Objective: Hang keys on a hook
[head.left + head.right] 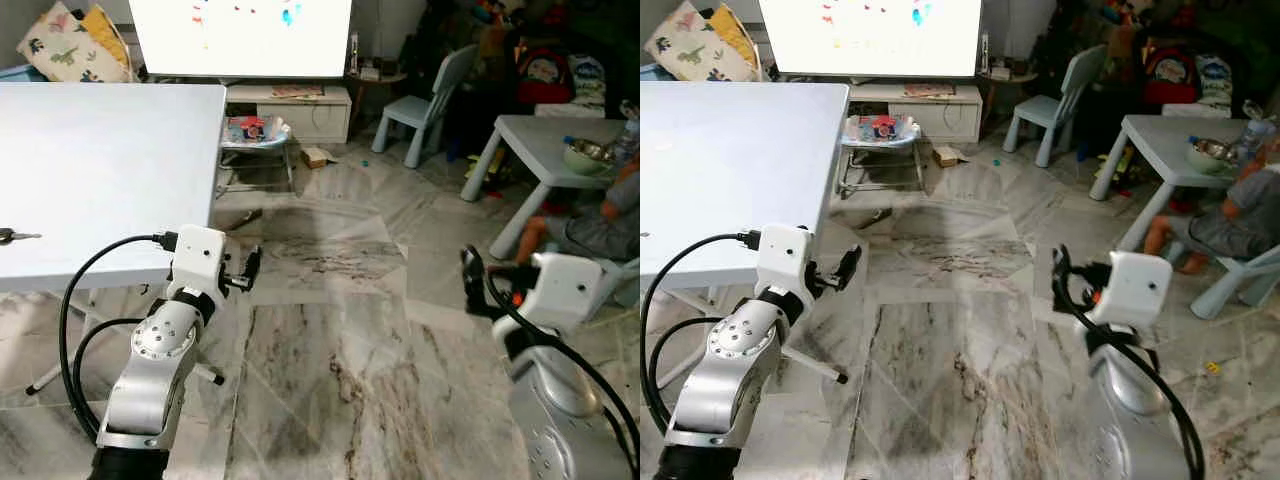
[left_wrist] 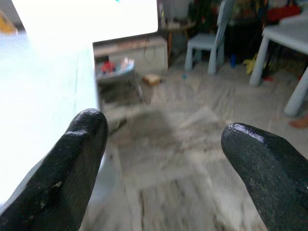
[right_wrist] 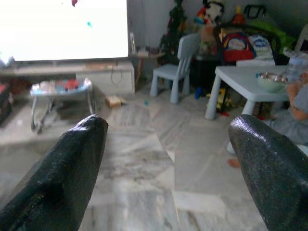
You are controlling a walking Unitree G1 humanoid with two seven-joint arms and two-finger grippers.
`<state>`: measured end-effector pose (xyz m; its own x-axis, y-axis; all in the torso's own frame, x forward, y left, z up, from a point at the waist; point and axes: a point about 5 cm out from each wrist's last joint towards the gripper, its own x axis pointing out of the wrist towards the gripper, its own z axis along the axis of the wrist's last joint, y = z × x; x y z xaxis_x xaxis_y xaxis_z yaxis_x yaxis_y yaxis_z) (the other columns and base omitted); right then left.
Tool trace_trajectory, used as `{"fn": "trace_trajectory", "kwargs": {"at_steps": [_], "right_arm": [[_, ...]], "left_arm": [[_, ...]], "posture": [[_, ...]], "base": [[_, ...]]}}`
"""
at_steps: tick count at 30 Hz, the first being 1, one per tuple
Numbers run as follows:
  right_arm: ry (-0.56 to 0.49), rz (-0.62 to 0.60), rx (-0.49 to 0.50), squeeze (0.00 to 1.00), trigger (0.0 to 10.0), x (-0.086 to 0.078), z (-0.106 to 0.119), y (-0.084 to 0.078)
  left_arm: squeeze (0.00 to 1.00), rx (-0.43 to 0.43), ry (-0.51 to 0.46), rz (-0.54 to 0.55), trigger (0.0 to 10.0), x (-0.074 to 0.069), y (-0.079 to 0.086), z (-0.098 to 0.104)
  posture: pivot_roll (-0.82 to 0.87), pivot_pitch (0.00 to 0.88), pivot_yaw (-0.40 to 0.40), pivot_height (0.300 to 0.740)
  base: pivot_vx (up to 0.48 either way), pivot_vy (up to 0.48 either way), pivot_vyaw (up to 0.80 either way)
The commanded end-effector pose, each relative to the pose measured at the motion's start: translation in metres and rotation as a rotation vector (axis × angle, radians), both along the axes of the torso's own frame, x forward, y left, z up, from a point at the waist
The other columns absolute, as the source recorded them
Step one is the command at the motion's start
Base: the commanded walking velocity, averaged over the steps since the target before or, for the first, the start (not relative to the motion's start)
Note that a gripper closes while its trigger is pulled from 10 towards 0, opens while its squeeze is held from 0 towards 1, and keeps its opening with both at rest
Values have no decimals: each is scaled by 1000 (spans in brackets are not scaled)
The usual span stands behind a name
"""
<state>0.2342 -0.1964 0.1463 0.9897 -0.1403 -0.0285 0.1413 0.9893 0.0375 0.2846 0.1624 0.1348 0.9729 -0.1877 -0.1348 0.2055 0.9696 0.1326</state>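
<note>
A small bunch of keys (image 1: 14, 237) lies on the white table (image 1: 100, 170), close to its left side and not far from the front edge. My left gripper (image 1: 250, 268) hovers over the floor just past the table's front right corner, well right of the keys. In the left wrist view its fingers (image 2: 84, 144) stand wide apart with nothing between them. My right gripper (image 1: 472, 276) is raised over the marble floor on the right. It is also open and empty, as the right wrist view shows by its spread fingertips (image 3: 82, 149).
A low white children's table (image 1: 545, 135) with a bowl (image 1: 586, 153) stands at right, where a person (image 1: 600, 225) sits on a small chair. Farther back are a pale blue chair (image 1: 428, 100), a bright screen (image 1: 240, 35) on a TV stand (image 1: 300, 108) and a small folding table with things on it.
</note>
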Motion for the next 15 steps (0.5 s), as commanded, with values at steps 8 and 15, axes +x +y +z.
{"fn": "trace_trajectory", "kwargs": {"at_steps": [8,15], "right_arm": [[-7,-5,-76,0,10000,-13,2,-23],[-44,-4,-86,0,10000,-7,9,-24]], "left_arm": [[0,-26,57,-85,10000,-7,-4,-4],[0,-44,149,-145,10000,-16,-3,-12]], "posture": [[103,0,-69,740],[109,0,-66,740]], "base": [[0,0,0],[0,0,0]]}}
